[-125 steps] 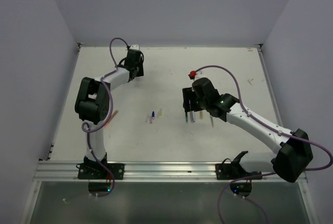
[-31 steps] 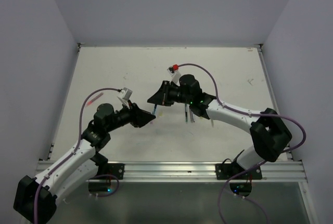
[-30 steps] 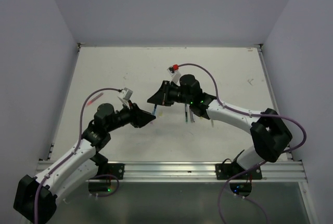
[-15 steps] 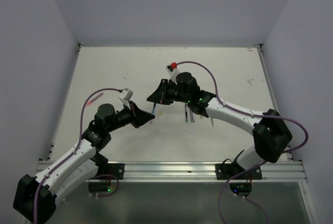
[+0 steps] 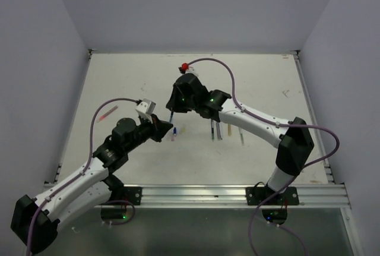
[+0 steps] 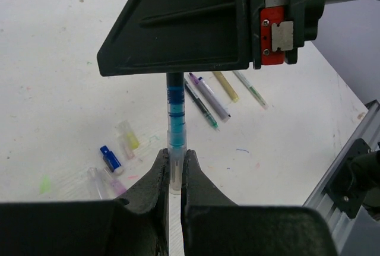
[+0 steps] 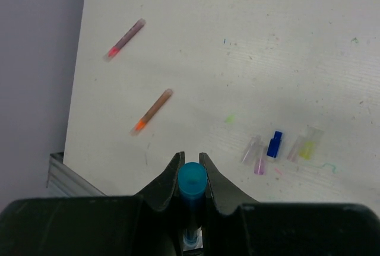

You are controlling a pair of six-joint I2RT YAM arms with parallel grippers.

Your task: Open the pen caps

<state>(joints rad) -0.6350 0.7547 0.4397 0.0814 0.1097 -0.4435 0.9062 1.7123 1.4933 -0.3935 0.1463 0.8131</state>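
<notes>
The left gripper (image 6: 176, 168) pinches the pale lower end of a blue pen (image 6: 176, 110), the right gripper (image 7: 192, 173) clamps its top, and loose caps (image 7: 274, 144) lie nearby

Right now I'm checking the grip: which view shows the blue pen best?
Left wrist: the blue pen shows lengthwise, its lower end pinched by the left gripper. Right wrist shows only its round end, held in the right gripper; top external, a sliver.
</notes>
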